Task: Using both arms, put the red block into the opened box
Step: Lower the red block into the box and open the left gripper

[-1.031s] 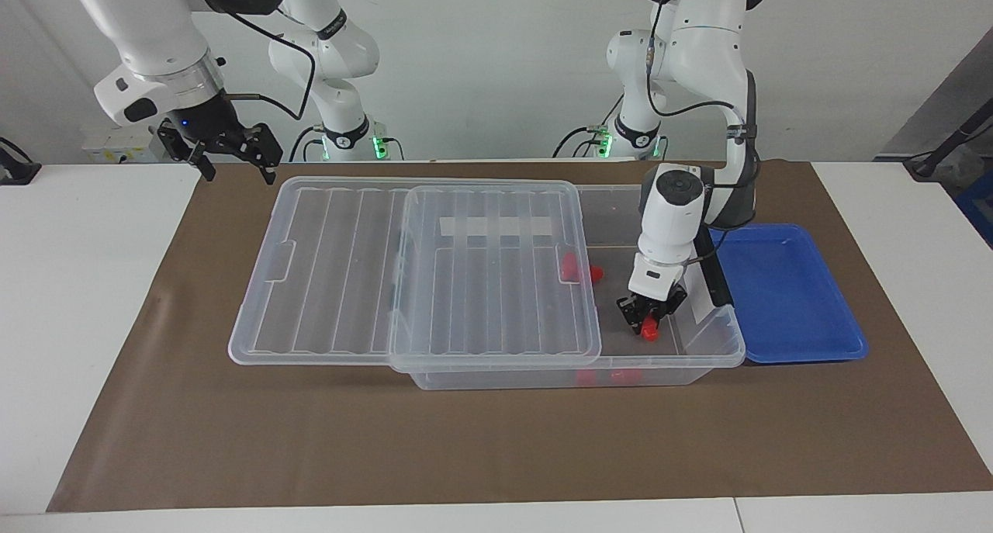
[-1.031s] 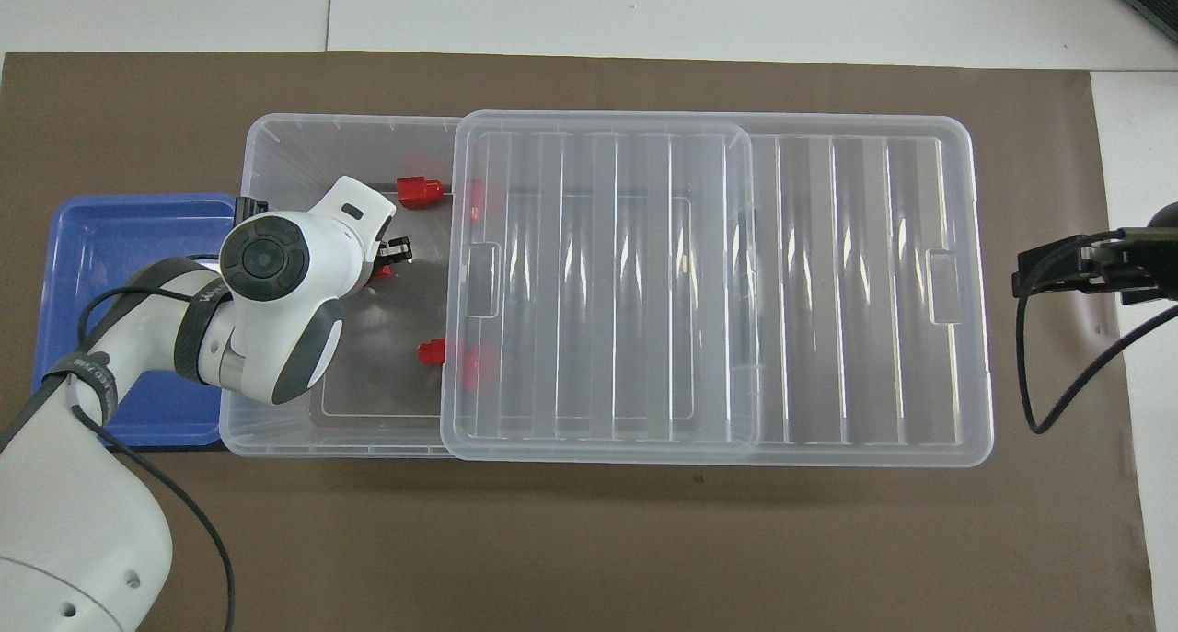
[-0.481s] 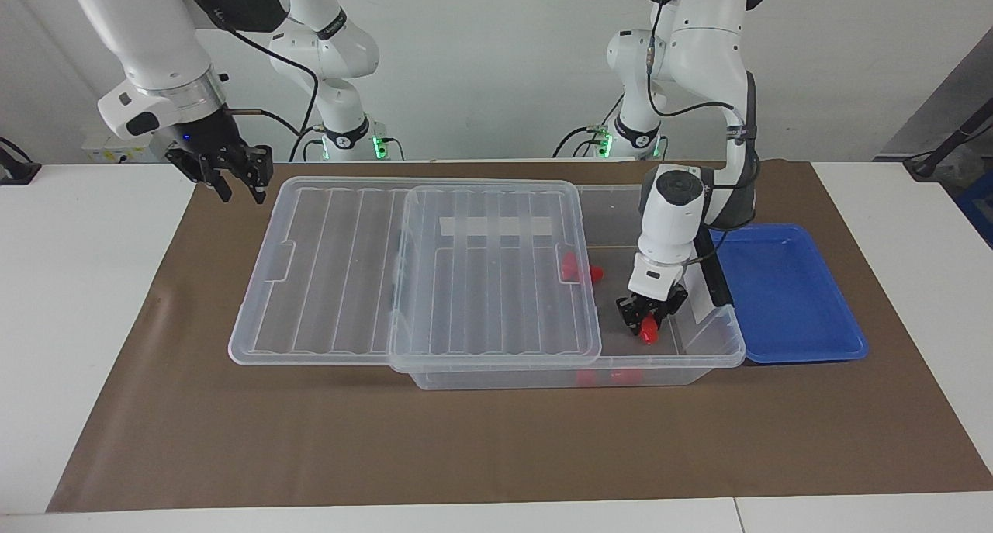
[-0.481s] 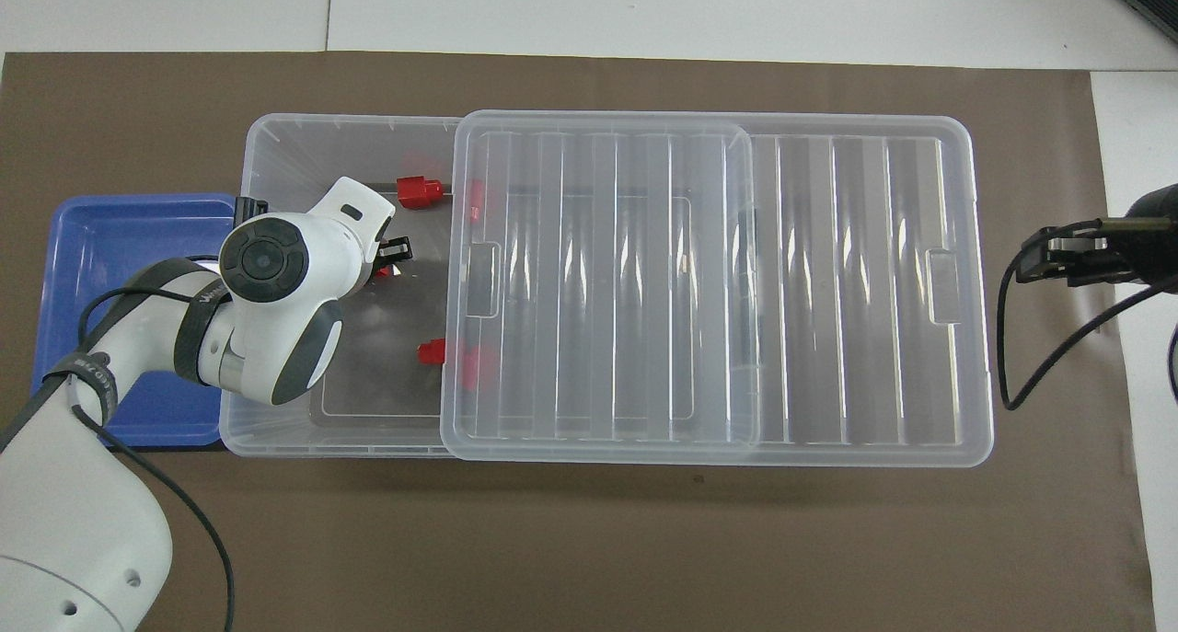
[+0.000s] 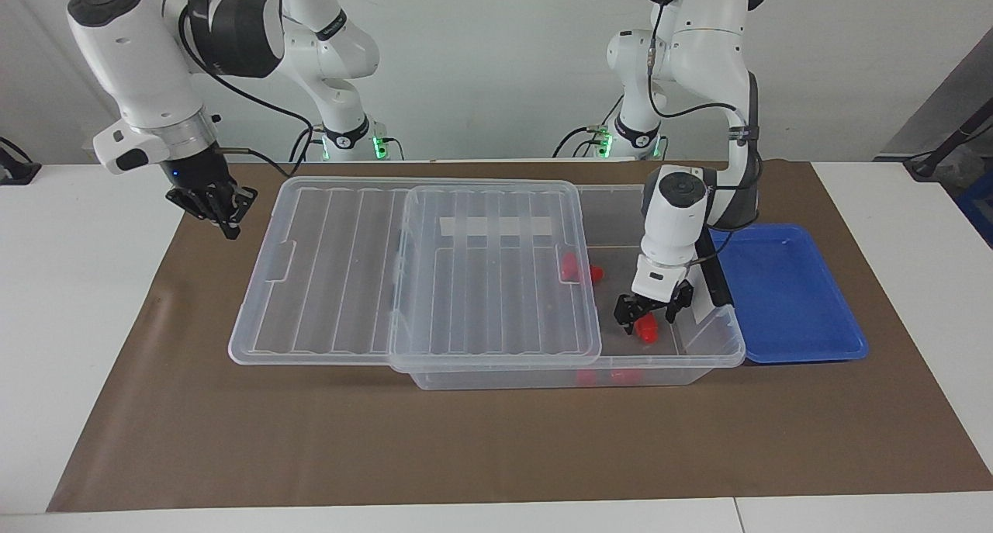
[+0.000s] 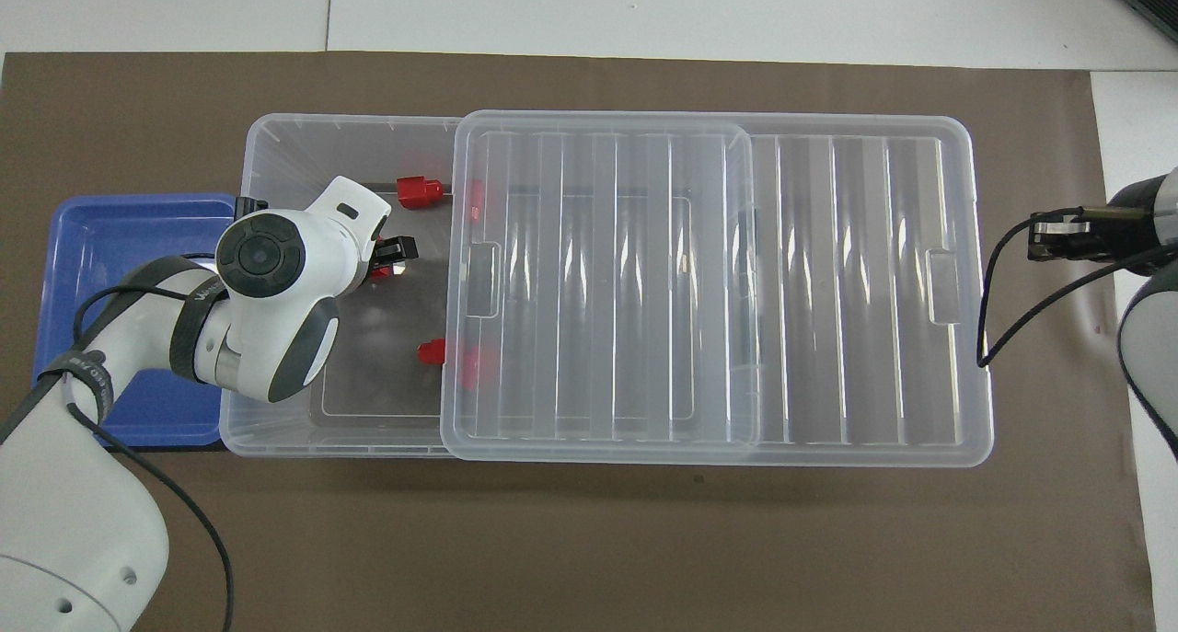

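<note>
**A:** Where is the red block (image 5: 646,331)?

**B:** It is inside the box (image 5: 729,348), in the uncovered end toward the left arm's end of the table. It appears to lie on the box floor. The left gripper (image 5: 650,316) is directly above it with its fingers spread apart, gripping nothing.

**A:** What else is in the box?

**B:** Two other red blocks (image 5: 580,269). One sits at the lid's edge and one against the box wall farthest from the robots. The ribbed lid (image 5: 349,273) covers the rest of the box and overhangs the end toward the right arm. The right gripper (image 5: 223,209) hangs over the brown mat (image 5: 496,448) just off that overhanging end, with its fingertips together. A blue tray (image 5: 783,300) touches the box's uncovered end.

**A:** What could go wrong?

**B:** The fingertips look very close to the block. If the gripper lifts at a slant, a finger could catch the block and drag or flip it. The left wrist is also close to the box's end wall, so it could bump the wall and shift the box. A knock on the overhanging lid could tip it.
</note>
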Controlling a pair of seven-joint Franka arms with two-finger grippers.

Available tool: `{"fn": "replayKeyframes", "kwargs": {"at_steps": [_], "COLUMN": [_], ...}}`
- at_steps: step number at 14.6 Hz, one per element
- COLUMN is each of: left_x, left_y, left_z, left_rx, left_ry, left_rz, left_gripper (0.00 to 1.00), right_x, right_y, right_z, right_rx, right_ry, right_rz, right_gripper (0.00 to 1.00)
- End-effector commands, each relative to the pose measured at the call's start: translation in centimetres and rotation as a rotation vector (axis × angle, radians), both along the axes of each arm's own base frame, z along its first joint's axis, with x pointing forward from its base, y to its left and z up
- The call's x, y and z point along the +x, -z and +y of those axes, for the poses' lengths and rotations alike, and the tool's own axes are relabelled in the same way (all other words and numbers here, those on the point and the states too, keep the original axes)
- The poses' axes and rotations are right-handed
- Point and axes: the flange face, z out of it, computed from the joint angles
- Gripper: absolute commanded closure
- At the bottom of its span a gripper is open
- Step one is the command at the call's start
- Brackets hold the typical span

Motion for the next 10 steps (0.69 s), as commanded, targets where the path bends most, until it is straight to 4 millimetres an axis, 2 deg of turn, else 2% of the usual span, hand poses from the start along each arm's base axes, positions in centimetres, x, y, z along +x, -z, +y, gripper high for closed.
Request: {"fn": "replayKeyframes", "kwargs": {"at_steps": [1, 4, 7, 10], "left_x": [0.0, -0.9, -1.6, -2.0], "left_y": [-2.0, -5.1, -7.6, -10.2], "left_z": [-0.4, -1.0, -2.9, -3.8], "left_rx": [0.039, 0.056, 0.077, 0.101], "left_ry": [-0.007, -0.006, -0.01, -0.017], "left_rz": [0.02, 0.038, 0.069, 0.1], "left_gripper": [0.0, 0.0, 0.0, 0.0], "right_x": [0.9, 2.6, 3.3, 4.0], "right_y": [1.7, 4.0, 5.3, 6.9], "right_z": [-1.4, -1.7, -2.2, -2.4], "right_rx": [0.01, 0.007, 0.006, 0.006], "right_ry": [0.042, 0.044, 0.05, 0.051], "right_rz": [-0.027, -0.044, -0.046, -0.038], "right_gripper": [1.0, 1.0, 1.0, 1.0]}}
